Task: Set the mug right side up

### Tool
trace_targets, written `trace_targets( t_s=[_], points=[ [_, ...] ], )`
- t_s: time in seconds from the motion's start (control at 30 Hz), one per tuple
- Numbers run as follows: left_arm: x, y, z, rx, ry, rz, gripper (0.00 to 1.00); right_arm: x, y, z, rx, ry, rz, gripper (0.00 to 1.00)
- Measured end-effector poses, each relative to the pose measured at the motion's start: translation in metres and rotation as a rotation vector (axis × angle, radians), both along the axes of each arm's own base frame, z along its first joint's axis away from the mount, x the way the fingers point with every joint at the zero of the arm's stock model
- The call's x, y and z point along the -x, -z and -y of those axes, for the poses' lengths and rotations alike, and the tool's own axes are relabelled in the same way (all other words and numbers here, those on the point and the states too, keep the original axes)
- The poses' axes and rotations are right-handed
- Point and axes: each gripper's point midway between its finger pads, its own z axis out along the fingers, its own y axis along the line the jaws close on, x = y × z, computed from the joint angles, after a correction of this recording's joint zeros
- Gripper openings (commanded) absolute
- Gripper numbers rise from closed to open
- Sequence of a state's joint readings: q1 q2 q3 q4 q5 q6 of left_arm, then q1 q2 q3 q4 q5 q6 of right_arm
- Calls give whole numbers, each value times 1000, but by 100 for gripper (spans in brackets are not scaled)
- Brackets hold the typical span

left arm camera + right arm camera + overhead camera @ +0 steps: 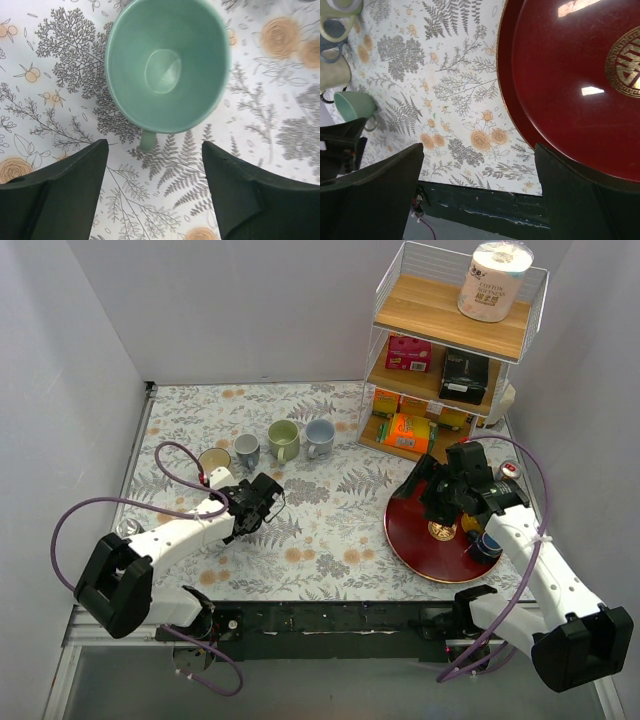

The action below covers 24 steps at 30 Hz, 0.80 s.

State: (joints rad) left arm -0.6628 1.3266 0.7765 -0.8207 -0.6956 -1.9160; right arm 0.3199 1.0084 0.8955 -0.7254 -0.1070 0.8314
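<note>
1. Left gripper [154, 146]: jaws spread wide, holding nothing. It hangs over the table [330, 520] with a finger on each side of the teal mug's handle [147, 140], and neither finger touches it.
2. Right gripper [479, 150]: also wide open with nothing in it. It hovers over the left rim of the red plate [415, 540], well apart from the mug.
3. Teal mug [165, 65]: there's just one. It sits on the floral cloth left of centre, right under the left gripper, which pretty much hides it from the top camera.
4. Which way it points: the mouth faces straight into the left wrist camera and you can see down to the inside bottom. It looks to be standing mouth up, long axis roughly vertical. The handle points back toward the gripper, into the gap between the fingers.
5. Other mugs: four, in a row just behind it. They are cream [214, 461], grey [246, 450], olive green [284, 439] and pale blue [320, 436]. The cream one is closest. That's five mugs in total.
6. Further out: one red plate with a gold emblem on the right. One wire shelf rack [440, 315] stands in the far right corner, with boxes on its lower levels and one toilet paper roll [495, 280] on top.
</note>
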Motion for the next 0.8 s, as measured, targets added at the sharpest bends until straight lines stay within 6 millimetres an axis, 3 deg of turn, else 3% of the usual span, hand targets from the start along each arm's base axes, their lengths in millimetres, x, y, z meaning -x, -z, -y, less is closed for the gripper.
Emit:
trace_targets(
  t_s=[0.2,0.37,0.53,0.8],
  points=[
    [-11,-43,8,71,5,98,98,-4,4,17,96,39,-36,97],
    [-19,-84,13,125,35,190,98,-15,8,47,257,115,-97,96],
    [-30,-105,26,145,104,227,98,-20,13,84,405,198,-137,95],
    [-44,-134,71,284,338,316,98,-17,5,161,531,428,-163,96]
  ],
)
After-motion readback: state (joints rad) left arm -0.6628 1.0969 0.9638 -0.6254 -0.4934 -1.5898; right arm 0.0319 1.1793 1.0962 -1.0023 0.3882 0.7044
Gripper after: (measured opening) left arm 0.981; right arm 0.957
